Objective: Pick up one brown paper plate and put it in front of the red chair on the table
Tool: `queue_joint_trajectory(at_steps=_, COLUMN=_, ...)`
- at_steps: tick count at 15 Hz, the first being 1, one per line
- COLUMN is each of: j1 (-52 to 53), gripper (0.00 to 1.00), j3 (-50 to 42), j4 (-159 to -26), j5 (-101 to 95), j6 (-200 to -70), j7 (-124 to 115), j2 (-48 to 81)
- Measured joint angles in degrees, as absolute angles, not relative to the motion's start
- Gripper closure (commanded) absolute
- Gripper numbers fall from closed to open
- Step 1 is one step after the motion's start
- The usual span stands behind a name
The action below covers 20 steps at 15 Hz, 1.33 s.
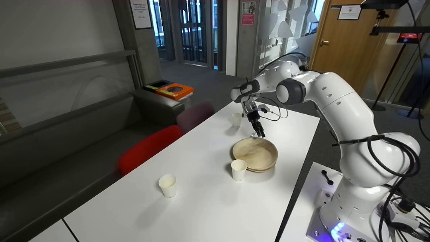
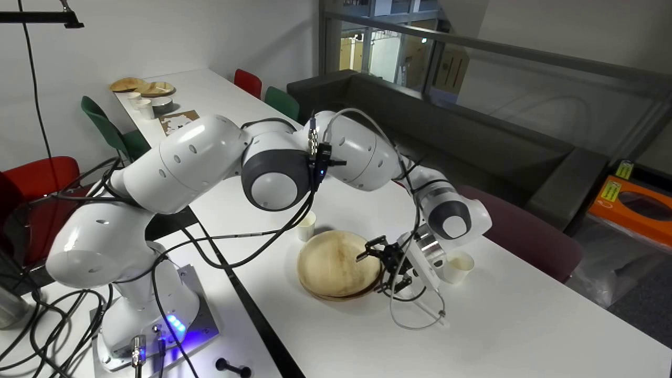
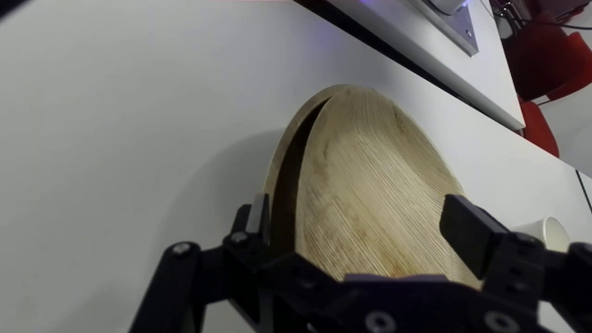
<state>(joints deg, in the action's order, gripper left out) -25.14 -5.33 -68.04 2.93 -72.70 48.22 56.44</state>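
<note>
Singling out the upper round tan-brown paper plate (image 1: 255, 153), stacked on smooth white table (image 1: 201, 211), looks the step; black gripper (image 3: 356, 210) spread at its edge: work one fingertip (image 3: 255, 218) into rim gap.

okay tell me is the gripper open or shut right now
Open. In the wrist view, the gripper has its fingers wide apart, with the top brown paper plate showing between them.

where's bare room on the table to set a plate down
The white table is bare between the red chair and the stacked plates, and between the white cup beside those plates and the lone cup standing apart. It's crowded around the plates, with that first cup and the open gripper close in.
</note>
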Motion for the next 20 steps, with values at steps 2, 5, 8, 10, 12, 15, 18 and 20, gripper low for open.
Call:
queue_joint_trajectory(at_steps=2, j1=-25.1, gripper=0.05, j3=-5.3, j4=-68.1, j5=2.9, j6=-72.7, j7=48.2, j2=56.5)
queue_joint_trajectory(at_steps=5, j1=-24.9, gripper=0.02, j3=-5.3, j4=-68.1, j5=2.9, j6=-72.7, j7=48.2, j2=56.6)
queue_joint_trajectory(at_steps=8, j1=-24.8, gripper=0.03, j3=-5.3, j4=-68.3, j5=2.9, j6=-72.7, j7=48.2, j2=56.6)
queue_joint_trajectory(at_steps=10, j1=-24.7, gripper=0.03, j3=-5.3, j4=-68.4, j5=2.9, j6=-72.7, j7=48.2, j2=56.6)
queue_joint_trajectory(at_steps=12, j1=-24.7, gripper=0.03, j3=-5.3, j4=-68.5, j5=2.9, j6=-72.7, j7=48.2, j2=56.6)
queue_joint_trajectory(at_steps=15, j1=-24.7, gripper=0.05, j3=-5.3, j4=-68.7, j5=2.9, j6=-72.7, j7=48.2, j2=56.7)
queue_joint_trajectory(at_steps=18, j1=-24.7, gripper=0.11, j3=-5.3, j4=-68.9, j5=2.9, j6=-72.7, j7=48.1, j2=56.7)
queue_joint_trajectory(at_steps=20, j1=-24.7, gripper=0.15, j3=-5.3, j4=-69.1, j5=2.9, j6=-72.7, j7=48.1, j2=56.7)
